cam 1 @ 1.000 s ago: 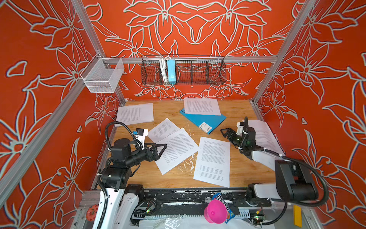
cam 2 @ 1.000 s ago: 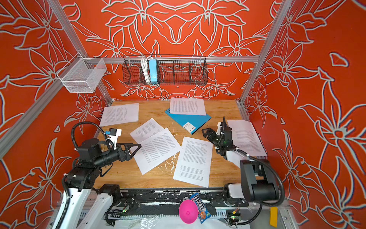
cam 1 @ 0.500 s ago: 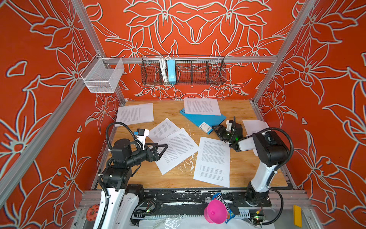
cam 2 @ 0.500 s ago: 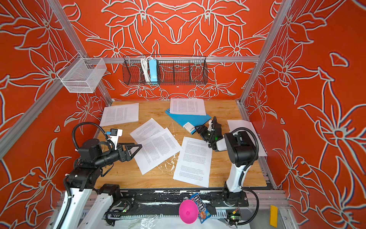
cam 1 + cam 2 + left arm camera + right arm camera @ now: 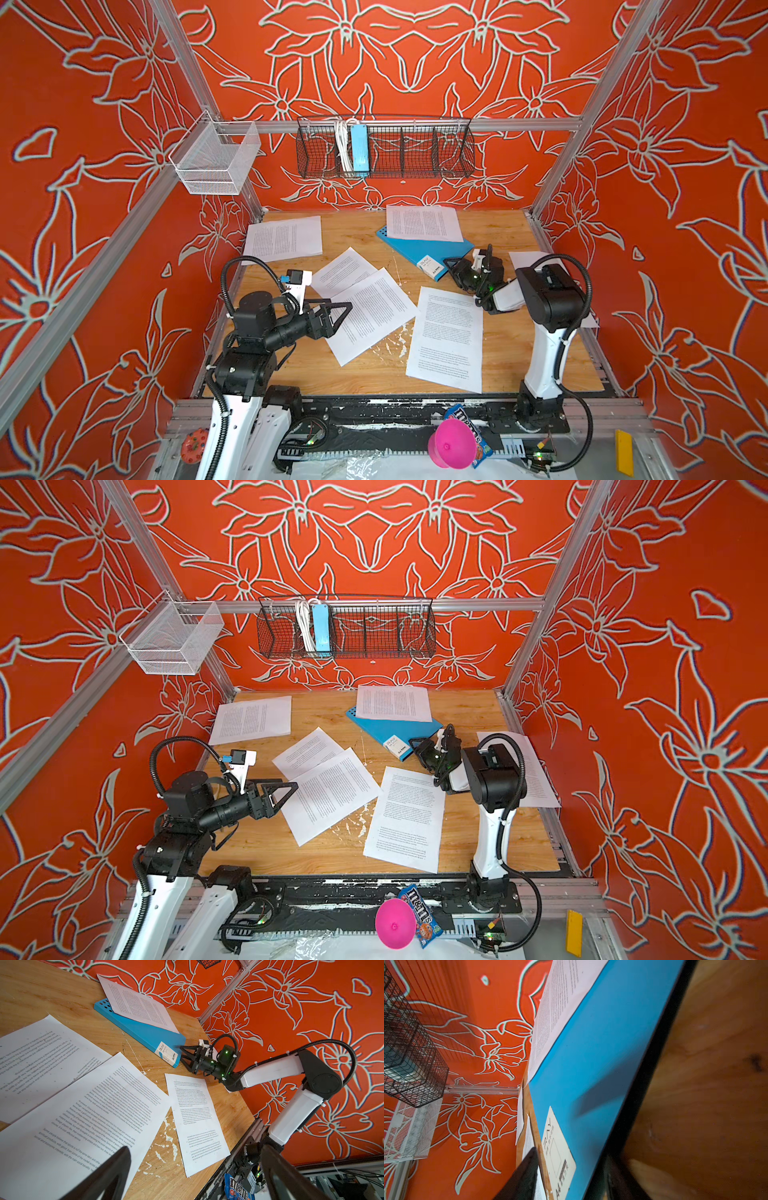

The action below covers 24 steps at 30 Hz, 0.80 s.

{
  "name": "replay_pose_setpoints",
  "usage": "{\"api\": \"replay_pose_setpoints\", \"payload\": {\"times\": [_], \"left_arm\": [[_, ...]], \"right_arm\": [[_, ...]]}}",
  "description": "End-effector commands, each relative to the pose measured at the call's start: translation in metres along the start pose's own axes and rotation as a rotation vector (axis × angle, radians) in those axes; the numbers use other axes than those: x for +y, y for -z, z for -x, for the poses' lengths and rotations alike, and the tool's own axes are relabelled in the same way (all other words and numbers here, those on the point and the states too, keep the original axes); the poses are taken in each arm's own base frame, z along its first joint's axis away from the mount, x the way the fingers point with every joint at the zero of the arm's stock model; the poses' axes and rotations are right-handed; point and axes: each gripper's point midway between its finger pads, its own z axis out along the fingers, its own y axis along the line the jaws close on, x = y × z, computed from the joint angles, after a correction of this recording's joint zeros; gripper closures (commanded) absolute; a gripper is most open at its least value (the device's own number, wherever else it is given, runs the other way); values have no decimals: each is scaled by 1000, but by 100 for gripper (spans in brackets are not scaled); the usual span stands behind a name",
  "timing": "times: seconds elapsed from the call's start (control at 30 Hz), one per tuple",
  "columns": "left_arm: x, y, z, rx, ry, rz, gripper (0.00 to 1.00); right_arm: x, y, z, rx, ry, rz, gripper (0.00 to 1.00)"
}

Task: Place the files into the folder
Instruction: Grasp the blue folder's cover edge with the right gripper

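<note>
The blue folder [image 5: 432, 251] [image 5: 399, 729] lies shut at the back of the wooden table, its white label at the near corner. Several files lie loose: one sheet [image 5: 424, 222] rests on the folder, one [image 5: 284, 239] at the far left, two overlapping [image 5: 372, 309] in the middle, one [image 5: 449, 336] near the front, one [image 5: 528, 259] under the right arm. My right gripper [image 5: 451, 264] [image 5: 182, 1054] [image 5: 572, 1154] stands low at the folder's label corner, with that corner between its half-spread jaws and a gap still showing. My left gripper [image 5: 343, 316] [image 5: 194, 1149] hovers open over the middle sheets, holding nothing.
A black wire basket [image 5: 415, 149] with a light-blue power strip [image 5: 359, 147] hangs on the back wall, and a white mesh basket [image 5: 216, 160] on the left post. A pink cup [image 5: 451, 442] and a candy bag [image 5: 469, 419] sit on the front rail. Orange walls close three sides.
My right arm has swung left from the right-hand sheet to the folder's near corner, and its jaws have narrowed around that corner. The left arm has not moved.
</note>
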Motion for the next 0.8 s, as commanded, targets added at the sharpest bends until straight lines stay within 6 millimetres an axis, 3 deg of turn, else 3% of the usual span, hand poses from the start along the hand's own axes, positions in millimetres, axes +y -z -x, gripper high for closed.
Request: {"api": "replay_pose_setpoints", "payload": {"times": [0.0, 0.37, 0.47, 0.67, 0.77], "left_arm": [[-4, -1, 0, -2, -8, -25, 3], [-3, -2, 0, 2, -2, -26, 3], [-3, -2, 0, 1, -3, -27, 3], [-3, -2, 0, 0, -3, -27, 3], [-4, -1, 0, -3, -8, -30, 2]], "right_arm": [[10, -8, 7, -24, -20, 50, 52], [6, -22, 18, -50, -32, 59, 57], [6, -23, 21, -69, -37, 64, 67], [46, 3, 27, -122, 49, 130, 93], [70, 22, 26, -136, 118, 138, 100]]}}
